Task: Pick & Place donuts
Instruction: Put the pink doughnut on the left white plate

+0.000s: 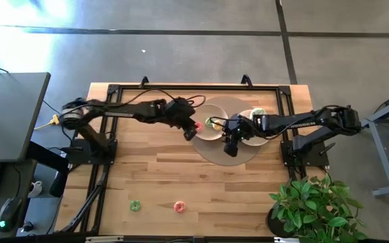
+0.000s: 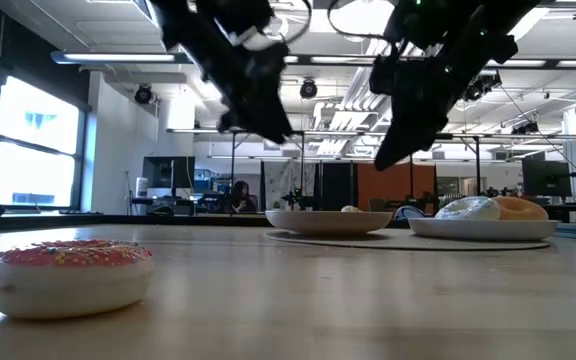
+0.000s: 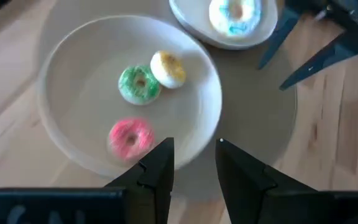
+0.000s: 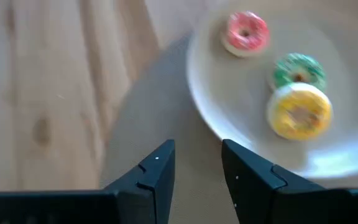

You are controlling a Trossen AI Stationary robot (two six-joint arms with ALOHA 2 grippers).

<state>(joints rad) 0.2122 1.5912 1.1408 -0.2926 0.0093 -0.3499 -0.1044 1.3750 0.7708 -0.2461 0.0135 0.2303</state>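
Donuts sit three to the beige plate (image 3: 73, 74): a pink donut (image 3: 130, 138), a green donut (image 3: 139, 84) and a yellow donut (image 3: 168, 67) touching it. The left gripper (image 3: 193, 163) hangs over that plate's edge, fingers parted a little and empty. The right gripper (image 4: 197, 163) hovers just beside the plate over the round mat (image 4: 148, 112), likewise slightly open and empty. The white plate (image 3: 194, 28) just beyond holds what seems a blue-iced donut (image 3: 235, 15). Two more donuts, green (image 1: 135, 205) and pink (image 1: 179, 206), lie well apart from the plate near the table's (image 1: 181, 169) front edge.
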